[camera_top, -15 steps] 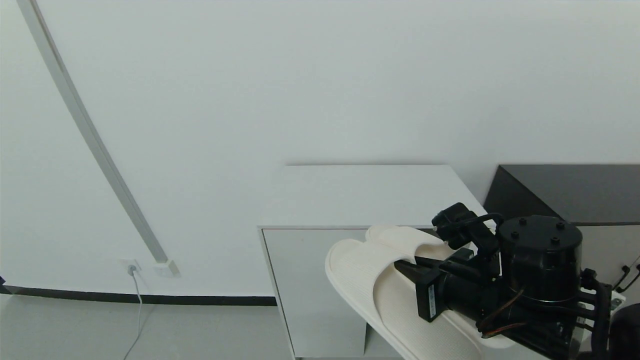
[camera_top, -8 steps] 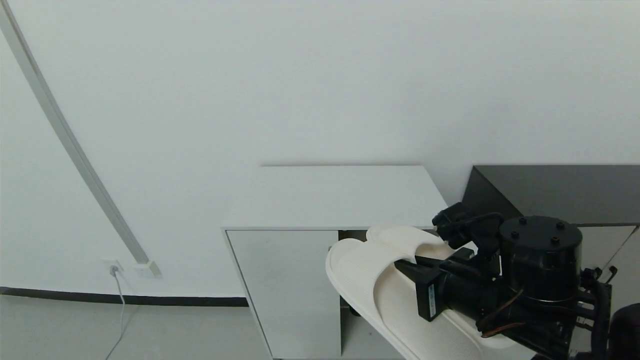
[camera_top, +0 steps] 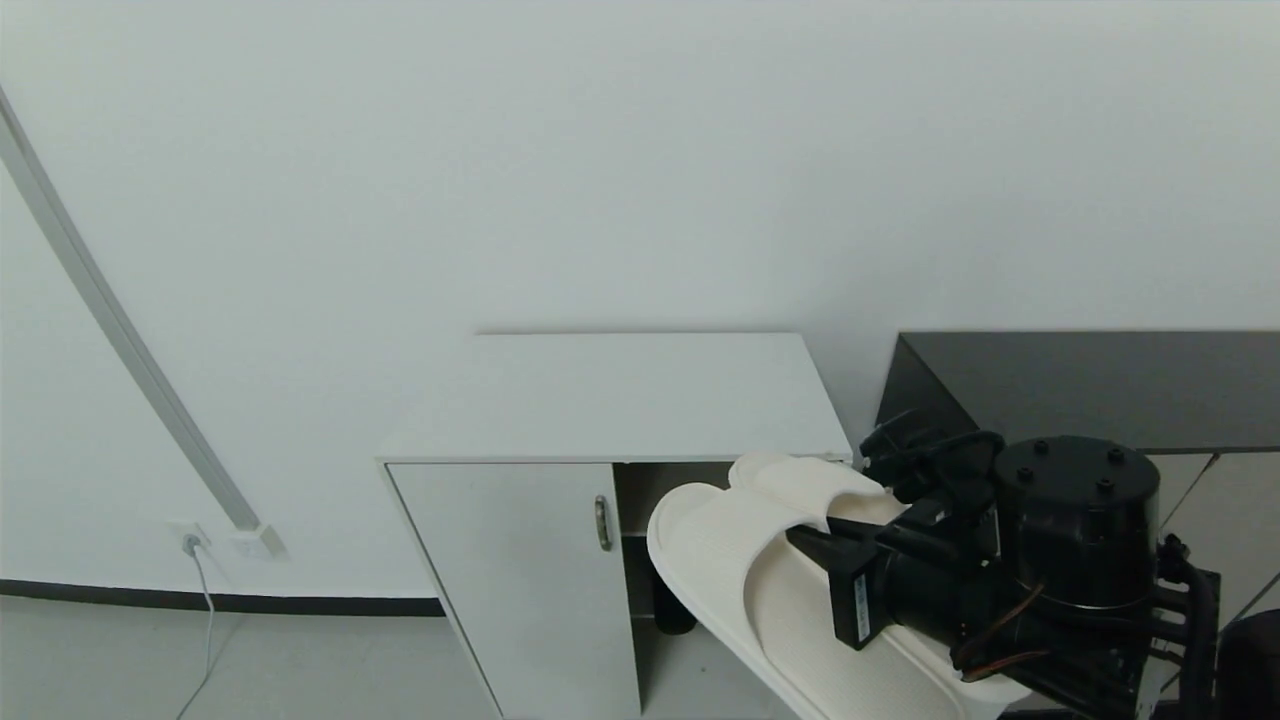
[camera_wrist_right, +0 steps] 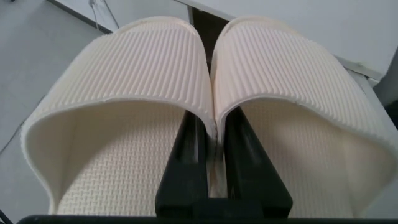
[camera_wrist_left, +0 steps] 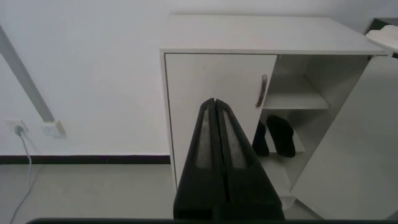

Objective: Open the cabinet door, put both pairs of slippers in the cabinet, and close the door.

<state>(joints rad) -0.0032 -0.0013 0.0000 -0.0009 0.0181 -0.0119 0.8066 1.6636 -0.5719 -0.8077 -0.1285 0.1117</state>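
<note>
Our right pincer (camera_wrist_right: 214,142) clamps the inner edges of the ribbed cream slippers (camera_wrist_right: 149,68) before the white cabinet (camera_top: 620,395), whose flat left door (camera_top: 510,580) covers one half. We see our left pincer (camera_wrist_left: 214,107) pressed together, empty, facing that door. Dark slippers (camera_wrist_left: 280,135) sit inside, and a black unit (camera_top: 1100,390) stands just beside.

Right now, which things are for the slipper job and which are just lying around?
For the job: cream slippers, held in the right gripper, jaws shut; white cabinet, one side open; dark pair on its shelf.
Just around: wall socket; grey wall rail; black cabinet.
</note>
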